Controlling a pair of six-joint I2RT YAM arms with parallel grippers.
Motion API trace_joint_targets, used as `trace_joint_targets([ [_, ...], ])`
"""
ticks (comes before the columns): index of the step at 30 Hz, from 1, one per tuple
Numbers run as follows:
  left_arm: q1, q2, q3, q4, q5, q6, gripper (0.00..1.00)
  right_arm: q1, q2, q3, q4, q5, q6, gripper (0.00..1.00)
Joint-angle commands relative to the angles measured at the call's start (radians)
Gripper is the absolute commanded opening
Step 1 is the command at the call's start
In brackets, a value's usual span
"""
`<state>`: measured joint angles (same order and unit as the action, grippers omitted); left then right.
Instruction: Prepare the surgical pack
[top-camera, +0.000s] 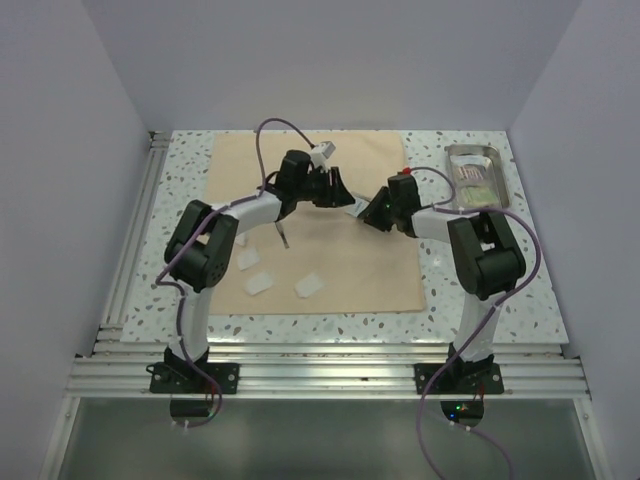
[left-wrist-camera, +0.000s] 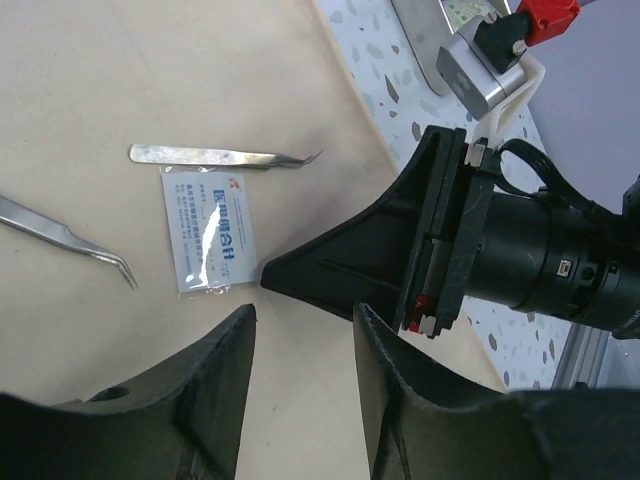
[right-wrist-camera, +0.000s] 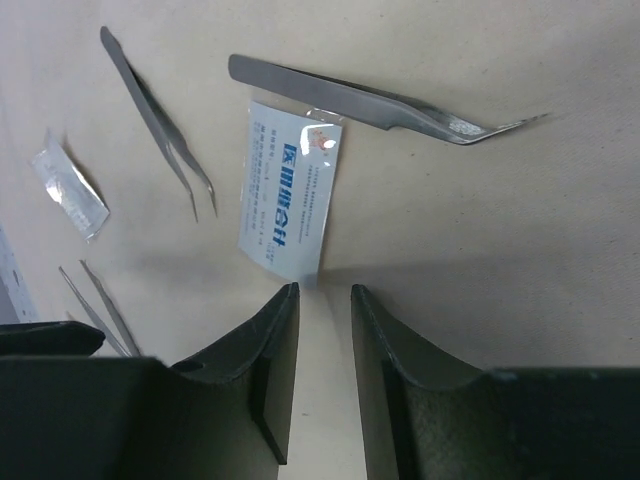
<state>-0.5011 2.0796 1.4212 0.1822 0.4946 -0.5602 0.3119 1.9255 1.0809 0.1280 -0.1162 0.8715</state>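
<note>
The tan cloth (top-camera: 340, 270) lies flat on the table. The steel tray (top-camera: 476, 176) stands at the back right, off the cloth, with green sachets in it. My left gripper (top-camera: 338, 190) and right gripper (top-camera: 362, 213) meet over the cloth's middle. In the left wrist view the left gripper (left-wrist-camera: 305, 315) is open and empty above bare cloth, beside a white sachet with blue print (left-wrist-camera: 212, 232) and curved tweezers (left-wrist-camera: 225, 156). The right gripper (right-wrist-camera: 322, 290) is open and empty, its tips just short of the same sachet (right-wrist-camera: 290, 190), below the tweezers (right-wrist-camera: 380, 100).
More white sachets (top-camera: 258, 283) (top-camera: 308, 286) lie on the cloth's near left. Other tweezers (right-wrist-camera: 160, 120) and a clear sachet (right-wrist-camera: 70, 185) lie to the left. A right gripper finger (left-wrist-camera: 340, 270) juts close in front of the left jaws. White walls enclose the table.
</note>
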Motion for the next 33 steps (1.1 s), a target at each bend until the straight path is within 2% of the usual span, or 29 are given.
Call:
trace_joint_targets([
  [1, -0.007, 0.043, 0.105, -0.013, 0.026, -0.027, 0.47, -0.008, 0.018, 0.027, 0.041, 0.016, 0.034, 0.32],
  [7, -0.005, 0.158, 0.214, -0.090, -0.040, -0.012, 0.34, -0.011, 0.050, 0.042, 0.050, 0.026, 0.053, 0.42],
  [12, -0.004, 0.212, 0.277, -0.141, -0.070, -0.023, 0.25, -0.013, 0.052, 0.033, 0.054, 0.055, 0.069, 0.42],
  [21, 0.007, 0.299, 0.381, -0.181, -0.100, -0.024, 0.21, -0.019, 0.076, 0.025, 0.084, 0.055, 0.106, 0.41],
  [25, 0.007, 0.355, 0.452, -0.283, -0.142, -0.001, 0.19, -0.020, 0.095, 0.045, 0.070, 0.055, 0.098, 0.42],
  [33, 0.003, 0.361, 0.400, -0.270, -0.153, -0.007, 0.15, -0.019, 0.130, 0.054, 0.097, 0.033, 0.127, 0.43],
])
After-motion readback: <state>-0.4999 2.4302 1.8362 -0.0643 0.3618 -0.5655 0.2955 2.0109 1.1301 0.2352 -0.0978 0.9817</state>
